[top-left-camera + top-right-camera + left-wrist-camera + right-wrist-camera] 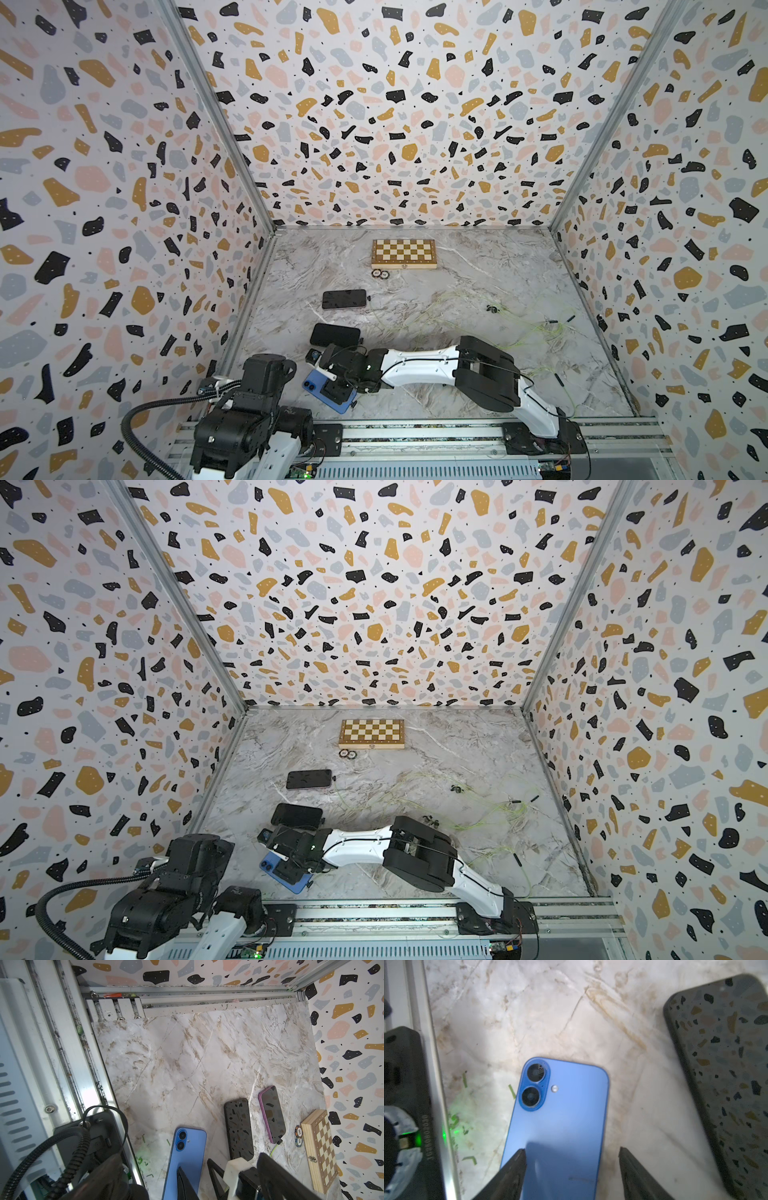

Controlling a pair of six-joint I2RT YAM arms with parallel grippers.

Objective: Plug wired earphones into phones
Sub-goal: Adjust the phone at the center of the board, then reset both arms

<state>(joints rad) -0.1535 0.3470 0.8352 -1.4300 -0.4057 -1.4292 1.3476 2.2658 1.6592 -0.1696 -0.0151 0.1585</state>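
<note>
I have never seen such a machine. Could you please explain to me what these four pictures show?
Two robot arms work at a marble table. Two pictures look down on the whole scene; two come from cameras on the arms' wrists. On the table lie a blue phone, a black phone, a far phone with a cord already plugged in, loose earphones, a chessboard and two chips. The right tool stands open astride the blue phone, holding nothing. The left arm is folded aside.

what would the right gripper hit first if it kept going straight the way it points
Probably the blue phone: its back lies straight ahead of the right gripper, between the open jaws. The gap between them is unclear.
</note>
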